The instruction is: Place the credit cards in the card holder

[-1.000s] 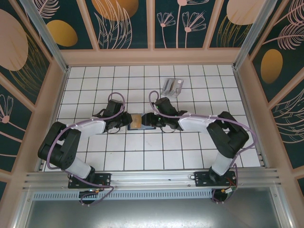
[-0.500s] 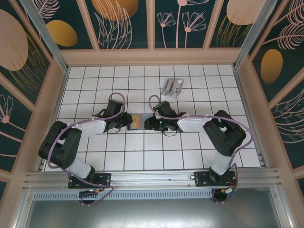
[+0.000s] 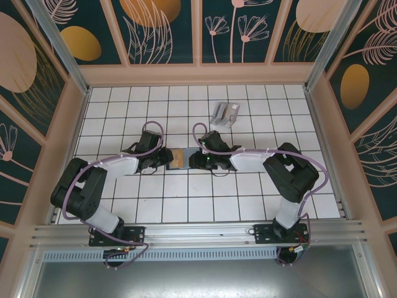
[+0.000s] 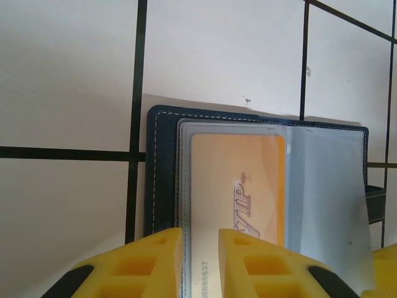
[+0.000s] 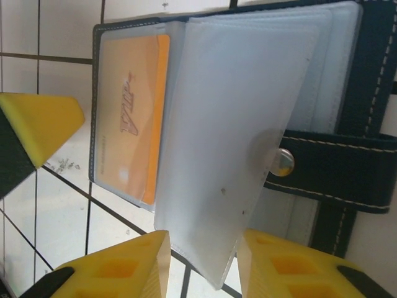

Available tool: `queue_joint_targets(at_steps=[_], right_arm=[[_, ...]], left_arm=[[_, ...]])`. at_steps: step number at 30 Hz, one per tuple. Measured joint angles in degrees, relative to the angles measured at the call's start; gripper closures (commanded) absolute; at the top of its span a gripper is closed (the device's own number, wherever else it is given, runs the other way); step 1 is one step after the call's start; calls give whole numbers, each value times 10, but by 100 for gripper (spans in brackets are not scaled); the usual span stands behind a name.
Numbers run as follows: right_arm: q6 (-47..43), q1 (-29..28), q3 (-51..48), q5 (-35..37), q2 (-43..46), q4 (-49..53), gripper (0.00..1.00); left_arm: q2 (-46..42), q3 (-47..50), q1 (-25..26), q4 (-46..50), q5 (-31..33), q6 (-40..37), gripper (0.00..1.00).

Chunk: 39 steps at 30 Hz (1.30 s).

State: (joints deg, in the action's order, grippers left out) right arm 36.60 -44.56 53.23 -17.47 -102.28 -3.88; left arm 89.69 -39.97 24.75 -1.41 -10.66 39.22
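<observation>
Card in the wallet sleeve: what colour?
Yellow-orange, with VIP lettering; the card shows best in the right wrist view.

Top external looks down from high behind; both wrist views – close, opposite sides – share the card holder [image 3: 182,159].

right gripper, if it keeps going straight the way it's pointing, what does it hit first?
Probably the clear sleeve of the card holder: its edge already sits between the right gripper fingers. Depth is unclear.
</observation>
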Motion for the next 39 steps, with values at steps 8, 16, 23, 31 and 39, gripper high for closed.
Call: queue_joint_targets(at_steps=[8, 16, 23, 31, 39], right_arm=[[2, 0, 22, -22, -24, -31, 71], [2, 0, 69, -54, -60, -52, 70], [15, -6, 69, -94, -83, -100, 62], [46, -13, 70, -128, -121, -156, 57], [42, -8, 69, -128, -105, -151, 51]], left_arm=[[2, -3, -6, 4, -19, 0, 76], [-12, -9, -53, 5, -59, 0, 75], [-31, 6, -75, 0, -65, 3, 70], [-13, 10, -75, -10, -69, 7, 62], [13, 12, -75, -24, -69, 11, 47]])
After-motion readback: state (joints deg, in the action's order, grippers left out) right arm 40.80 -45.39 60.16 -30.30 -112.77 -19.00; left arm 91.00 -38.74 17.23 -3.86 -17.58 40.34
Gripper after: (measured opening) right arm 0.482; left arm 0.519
